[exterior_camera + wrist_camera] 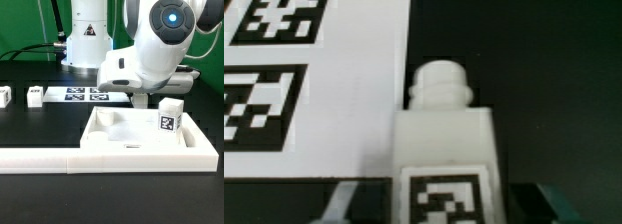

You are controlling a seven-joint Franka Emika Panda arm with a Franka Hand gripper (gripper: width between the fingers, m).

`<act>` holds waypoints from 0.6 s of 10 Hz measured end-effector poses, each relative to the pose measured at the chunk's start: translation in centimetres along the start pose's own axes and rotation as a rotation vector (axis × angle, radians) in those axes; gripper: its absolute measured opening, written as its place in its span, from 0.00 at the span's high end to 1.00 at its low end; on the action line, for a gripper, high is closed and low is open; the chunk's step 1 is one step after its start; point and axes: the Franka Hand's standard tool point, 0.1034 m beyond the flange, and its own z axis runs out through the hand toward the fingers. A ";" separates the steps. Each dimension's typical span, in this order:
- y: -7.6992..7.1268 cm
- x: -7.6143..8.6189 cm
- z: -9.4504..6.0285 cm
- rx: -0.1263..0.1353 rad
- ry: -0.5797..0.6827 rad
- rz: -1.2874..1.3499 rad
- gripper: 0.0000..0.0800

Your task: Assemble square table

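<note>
The white tray-like tabletop [130, 140] lies at the front of the black table. One white leg [170, 115] with a tag stands upright at its near corner on the exterior view's right. Two more legs [37, 96] [5, 95] lie toward the exterior view's left. My gripper [140, 98] hangs low just behind the tabletop. In the wrist view another leg [446, 140] lies flat beside the marker board [313, 110], threaded tip pointing away. My gripper [446, 200] straddles its tagged end, open, with a fingertip [345, 200] on each side and a narrow gap showing.
The marker board [85, 95] lies behind the tabletop near the arm's base. A long white barrier [60, 157] runs along the front edge and meets the tabletop. Cables hang at the back.
</note>
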 end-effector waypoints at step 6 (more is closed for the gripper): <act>0.3 -0.1 -0.2 0.004 -0.005 0.002 0.64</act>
